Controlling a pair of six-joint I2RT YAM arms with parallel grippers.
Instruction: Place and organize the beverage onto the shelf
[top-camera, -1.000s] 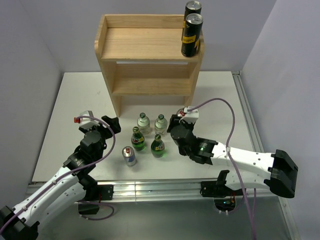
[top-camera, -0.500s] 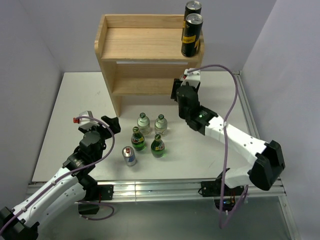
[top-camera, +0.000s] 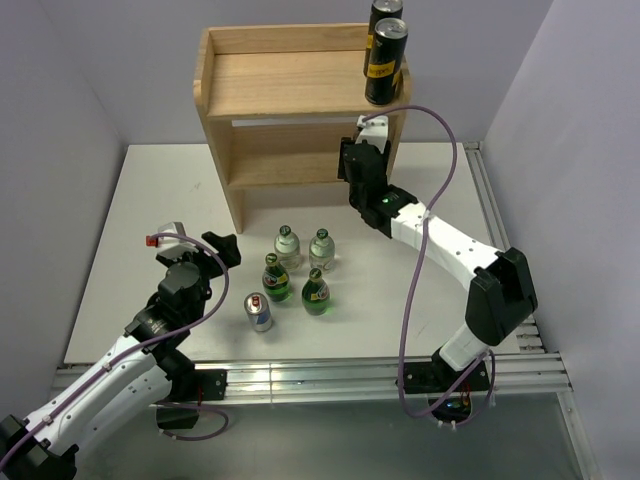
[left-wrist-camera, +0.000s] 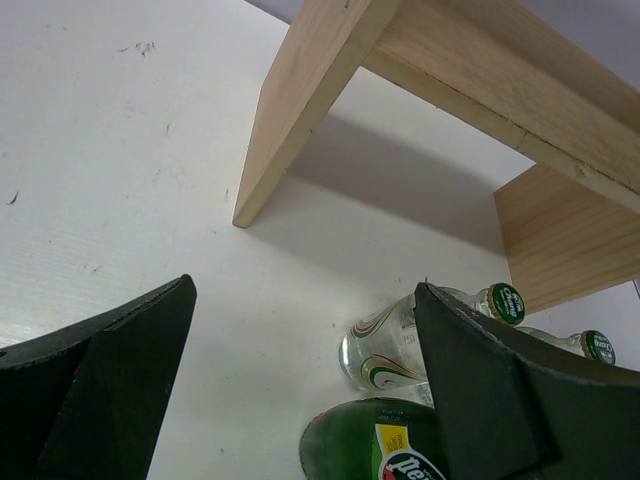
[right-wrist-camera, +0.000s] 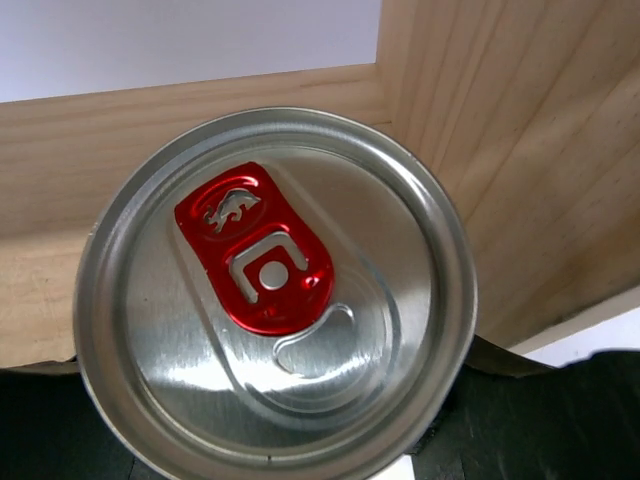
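Observation:
The light-wood shelf (top-camera: 290, 90) stands at the back of the table, with two black cans (top-camera: 385, 62) on the right of its top tier. My right gripper (top-camera: 358, 165) is at the right end of the lower tier and is shut on a silver can with a red tab (right-wrist-camera: 275, 300). Shelf wood (right-wrist-camera: 520, 150) shows behind and to the right of that can. Two clear bottles (top-camera: 287, 247), two green bottles (top-camera: 275, 279) and another silver can (top-camera: 259, 312) stand on the table. My left gripper (top-camera: 215, 250) is open and empty, left of the bottles.
In the left wrist view a clear bottle (left-wrist-camera: 385, 350) and a green bottle (left-wrist-camera: 370, 445) lie just ahead of the open fingers (left-wrist-camera: 120, 370). The shelf's left side panel (left-wrist-camera: 300, 100) is beyond them. Grey walls close in on both sides of the white table (top-camera: 150, 200).
My right arm has swung up from beside the bottles to the shelf's lower tier, carrying the silver can. The left arm has stayed in place.

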